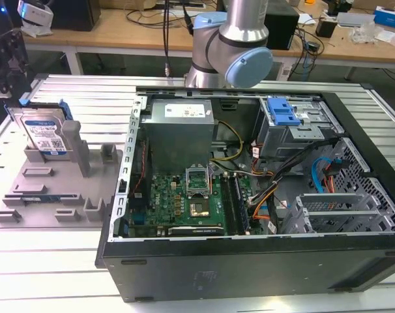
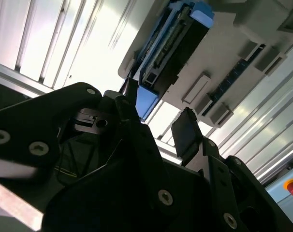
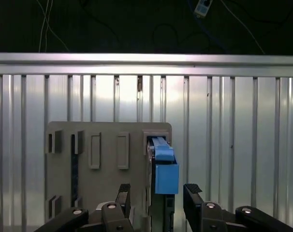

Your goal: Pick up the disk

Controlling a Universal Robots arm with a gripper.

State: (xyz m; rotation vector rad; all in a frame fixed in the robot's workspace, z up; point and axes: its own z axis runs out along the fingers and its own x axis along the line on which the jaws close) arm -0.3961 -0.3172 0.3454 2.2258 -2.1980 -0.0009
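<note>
First wrist view: hovering with the end effector (image 3: 158, 192) wide open and empty, right over the disk (image 3: 165, 176), standing on its thin edge in the grey holder (image 3: 108, 145), lining up between the fingers (image 3: 192, 190).

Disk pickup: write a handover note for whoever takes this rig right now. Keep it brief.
Gripper: open, poised over the disk, with one finger to each side of its edge and not touching it.
Disk: stands on edge in a slot of the gray holder on the table, to the exterior view's left of the open computer case.
Done: the gripper is lined up with the disk.
Left: the disk is not yet gripped or lifted.
</note>
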